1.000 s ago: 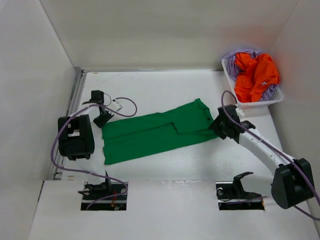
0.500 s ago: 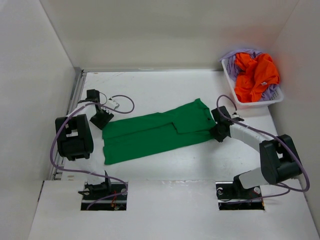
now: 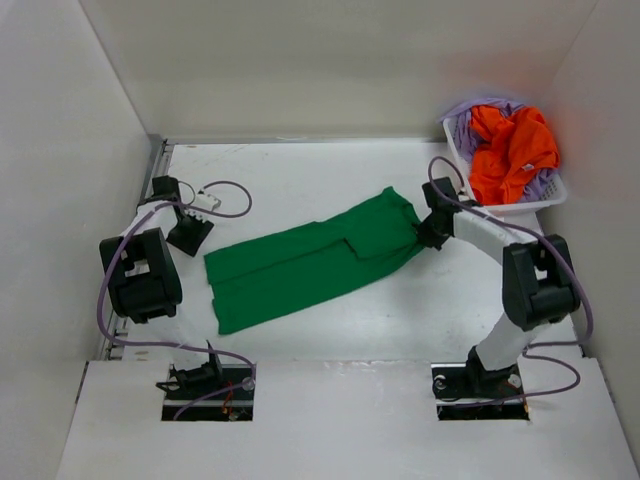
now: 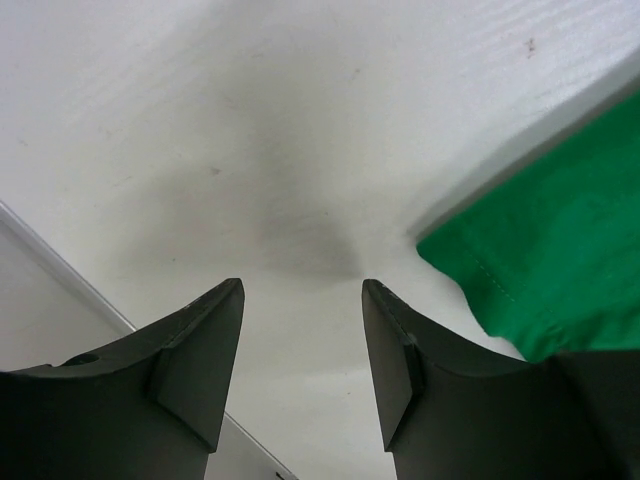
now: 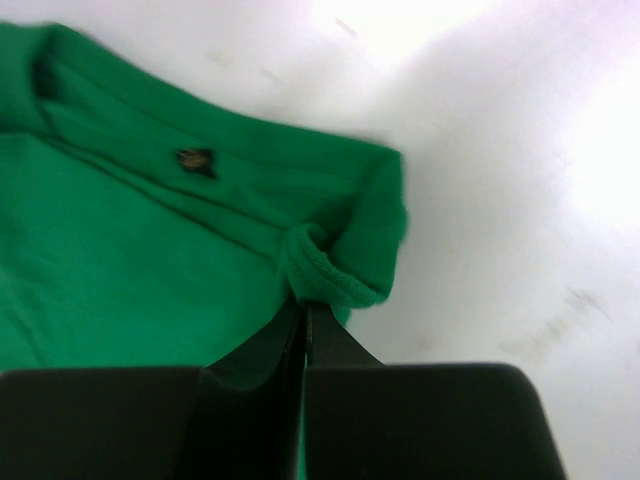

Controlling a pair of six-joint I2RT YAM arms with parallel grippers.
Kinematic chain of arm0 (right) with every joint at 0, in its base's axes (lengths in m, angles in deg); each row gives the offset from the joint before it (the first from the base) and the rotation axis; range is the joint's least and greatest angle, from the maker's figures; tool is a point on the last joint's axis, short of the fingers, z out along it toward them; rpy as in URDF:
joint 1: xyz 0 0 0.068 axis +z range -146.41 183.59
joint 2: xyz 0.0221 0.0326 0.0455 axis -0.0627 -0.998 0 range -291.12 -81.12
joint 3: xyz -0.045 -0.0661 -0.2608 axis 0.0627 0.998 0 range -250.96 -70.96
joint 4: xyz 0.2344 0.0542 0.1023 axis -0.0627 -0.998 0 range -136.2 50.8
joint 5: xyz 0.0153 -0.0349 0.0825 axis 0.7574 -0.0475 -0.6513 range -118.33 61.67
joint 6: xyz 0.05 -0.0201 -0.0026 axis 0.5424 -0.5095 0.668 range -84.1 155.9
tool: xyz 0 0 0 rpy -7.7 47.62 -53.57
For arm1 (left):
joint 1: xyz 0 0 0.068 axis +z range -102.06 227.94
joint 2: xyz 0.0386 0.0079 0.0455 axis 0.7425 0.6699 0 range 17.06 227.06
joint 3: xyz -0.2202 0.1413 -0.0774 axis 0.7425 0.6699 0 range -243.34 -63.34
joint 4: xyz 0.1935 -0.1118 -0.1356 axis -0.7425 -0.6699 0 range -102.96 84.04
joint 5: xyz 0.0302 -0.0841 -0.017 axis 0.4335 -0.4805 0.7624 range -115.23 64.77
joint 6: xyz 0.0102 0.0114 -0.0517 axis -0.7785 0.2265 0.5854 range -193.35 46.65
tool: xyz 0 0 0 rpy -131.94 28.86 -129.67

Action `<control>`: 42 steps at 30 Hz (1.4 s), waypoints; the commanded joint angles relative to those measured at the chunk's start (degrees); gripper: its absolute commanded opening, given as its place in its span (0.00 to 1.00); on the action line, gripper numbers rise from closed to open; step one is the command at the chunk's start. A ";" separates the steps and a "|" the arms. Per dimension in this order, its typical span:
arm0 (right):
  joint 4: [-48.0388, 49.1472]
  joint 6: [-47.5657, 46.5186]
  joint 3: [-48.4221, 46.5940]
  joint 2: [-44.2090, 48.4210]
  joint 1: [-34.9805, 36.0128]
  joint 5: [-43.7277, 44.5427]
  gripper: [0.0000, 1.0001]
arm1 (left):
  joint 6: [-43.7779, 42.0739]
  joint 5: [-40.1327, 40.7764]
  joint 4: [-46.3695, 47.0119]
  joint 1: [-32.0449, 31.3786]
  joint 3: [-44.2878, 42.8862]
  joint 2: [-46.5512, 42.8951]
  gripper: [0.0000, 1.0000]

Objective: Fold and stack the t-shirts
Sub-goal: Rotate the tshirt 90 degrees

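Right end effector (image 5: 303, 312) is pressed together, pinching the green t-shirt (image 3: 300, 265) by its collar end, likely to pull a fold. Left end effector (image 4: 303, 292) is spread and empty, a shirt corner just to its right on the worktop (image 3: 300, 180). Beyond the right one sits the basket (image 3: 505, 211), holding the orange t-shirt (image 3: 512, 150) and lavender t-shirt (image 3: 462, 126). Nothing seems to block.

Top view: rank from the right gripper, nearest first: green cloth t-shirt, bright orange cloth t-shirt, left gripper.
1. Green cloth t-shirt, centre; the right gripper is shut on its edge.
2. Bright orange cloth t-shirt, in the white mesh basket, far right.
3. Left gripper, open, on the left side.
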 commanded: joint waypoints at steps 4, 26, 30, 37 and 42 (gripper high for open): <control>0.14 -9.84 -18.04 -12.75 -3.52 -5.88 0.00 | 3.21 -1.63 -2.85 -0.33 -4.88 0.00 0.50; -9.28 -32.00 -70.94 -38.38 -5.45 -5.46 0.64 | 7.34 -0.14 -4.79 -17.29 -6.91 2.90 0.50; -0.93 -30.79 -44.24 -18.88 -1.87 0.61 0.67 | 7.60 -0.23 -4.79 -18.44 -5.59 2.64 0.50; 2.69 -17.61 -12.56 -1.27 17.54 -4.56 0.68 | 9.53 -1.98 -4.17 -19.49 -1.55 1.15 0.49; 5.58 -7.41 -5.25 1.64 30.74 -5.80 0.66 | 13.65 -5.58 -3.91 -19.76 -0.84 -2.10 0.49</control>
